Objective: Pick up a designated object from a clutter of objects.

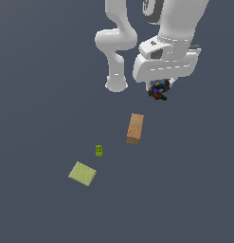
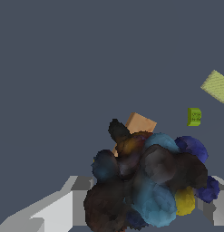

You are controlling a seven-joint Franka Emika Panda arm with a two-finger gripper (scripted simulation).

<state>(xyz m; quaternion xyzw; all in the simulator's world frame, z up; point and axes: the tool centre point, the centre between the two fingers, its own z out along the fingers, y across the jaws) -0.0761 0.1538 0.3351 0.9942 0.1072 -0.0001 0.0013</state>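
Note:
The dark lump (image 1: 158, 90), speckled with blue, red and orange, sits directly under my gripper (image 1: 159, 89) in the exterior view, raised above the floor. In the wrist view the lump (image 2: 149, 181) fills the space between my grey fingers (image 2: 59, 210), which close on it from both sides. The tan-brown box (image 1: 135, 128) lies on the floor below the gripper in the exterior view and peeks out behind the lump in the wrist view (image 2: 141, 123).
A tiny bright green block (image 1: 99, 151) and a flat yellow-green square (image 1: 83, 173) lie on the grey floor toward the exterior view's left of the box. Both show in the wrist view, block (image 2: 194, 117) and square (image 2: 216, 86). The arm's base (image 1: 116, 85) stands behind.

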